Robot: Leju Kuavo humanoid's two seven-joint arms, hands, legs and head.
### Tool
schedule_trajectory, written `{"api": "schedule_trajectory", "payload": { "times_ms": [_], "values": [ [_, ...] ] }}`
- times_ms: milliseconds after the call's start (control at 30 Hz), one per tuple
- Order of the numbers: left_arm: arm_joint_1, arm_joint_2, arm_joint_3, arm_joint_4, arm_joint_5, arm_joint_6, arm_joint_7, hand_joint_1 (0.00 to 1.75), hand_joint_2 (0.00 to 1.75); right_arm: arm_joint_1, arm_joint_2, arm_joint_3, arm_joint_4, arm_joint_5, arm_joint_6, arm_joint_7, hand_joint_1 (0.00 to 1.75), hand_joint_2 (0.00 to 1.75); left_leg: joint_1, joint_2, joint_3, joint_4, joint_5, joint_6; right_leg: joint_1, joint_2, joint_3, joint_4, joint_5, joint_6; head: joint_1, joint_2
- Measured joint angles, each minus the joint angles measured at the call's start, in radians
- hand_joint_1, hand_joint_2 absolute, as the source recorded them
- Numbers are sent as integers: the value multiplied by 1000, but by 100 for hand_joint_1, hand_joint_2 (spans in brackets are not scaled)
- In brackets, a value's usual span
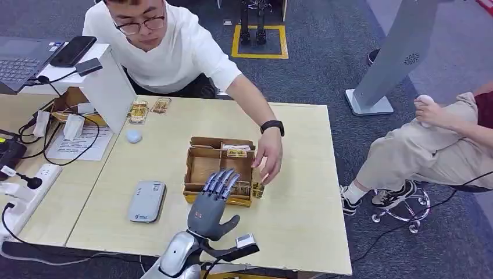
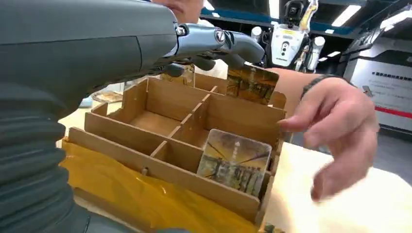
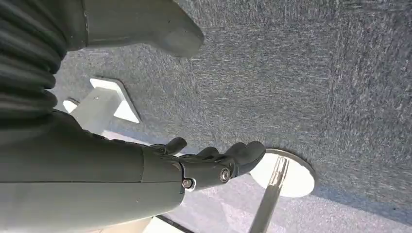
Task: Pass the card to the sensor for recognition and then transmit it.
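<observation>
Left hand (image 1: 213,204) hovers over compartmented cardboard box (image 1: 200,170).

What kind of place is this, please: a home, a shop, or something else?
Probably a robot lab or office test area: grey carpet floor, a light wooden table with a laptop and power strip, and another robot standing behind.

A brown cardboard box (image 1: 220,168) with yellow tape along its front was seen on a pale wooden table (image 1: 302,221). The card (image 2: 235,161) in it bore a yellowish, dark-lined picture. The left hand (image 1: 212,203) was coloured grey, the sensor (image 1: 147,201) light grey, the carpet (image 3: 316,73) speckled blue-grey.
</observation>
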Motion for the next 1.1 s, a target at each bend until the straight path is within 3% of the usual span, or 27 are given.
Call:
{"api": "schedule_trajectory", "payload": {
  "times_ms": [167, 1100],
  "values": [
    [-1, 2, 0, 21, -44, -13, 27, 0, 175, -1, 2, 0, 0, 7, 0, 2, 0, 175, 0, 0, 0, 0, 0, 0, 0, 0, 0, 0, 0, 0, 0, 0],
    [-8, 0, 0, 52, -19, 12, 20, 0, 175, 0, 5, 0, 0, -11, 0, -10, 0, 175, 0, 0, 0, 0, 0, 0, 0, 0, 0, 0, 0, 0, 0, 0]
  ]
}}
